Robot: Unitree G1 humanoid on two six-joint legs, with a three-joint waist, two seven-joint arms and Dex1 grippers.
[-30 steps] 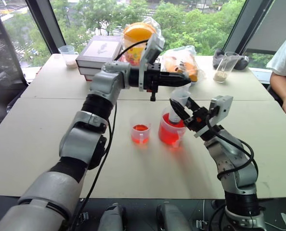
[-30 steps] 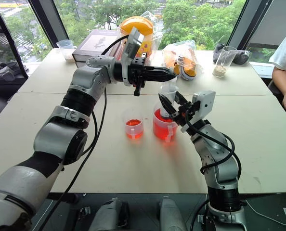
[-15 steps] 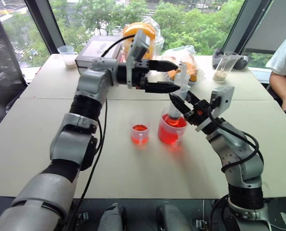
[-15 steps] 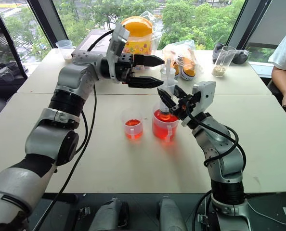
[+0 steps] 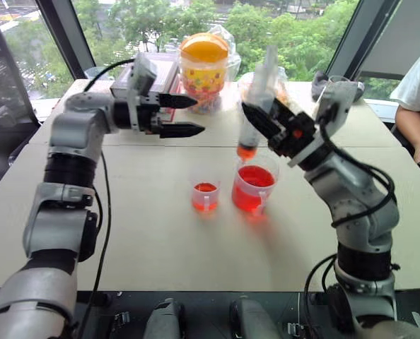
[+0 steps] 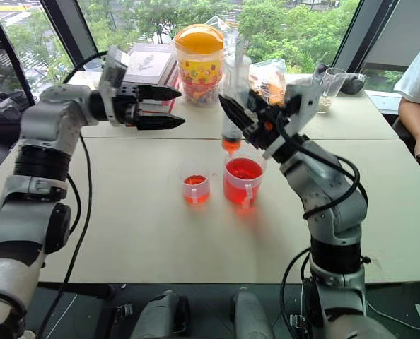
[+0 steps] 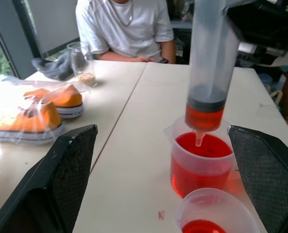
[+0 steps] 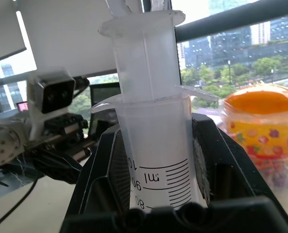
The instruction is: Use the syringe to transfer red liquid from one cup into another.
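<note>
The right pincer (image 5: pixel 263 116) is clamped round the syringe (image 7: pixel 209 73), which hangs tilted, its tip just above the big cup (image 5: pixel 252 187), a little red in the barrel's end. The left pincer (image 5: pixel 196 116) is spread wide and empty, well off over the table (image 5: pixel 160 233). The small cup (image 5: pixel 205 196) stands just beside the big one (some red in it already). I'd carry the tip across steadily and lower it close to the small cup's mouth before any press on the plunger, lest it drip.

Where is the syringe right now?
In the left eye view the syringe is up in the right gripper, its tip hanging just over the bigger cup of red liquid, right of the smaller cup.
</note>
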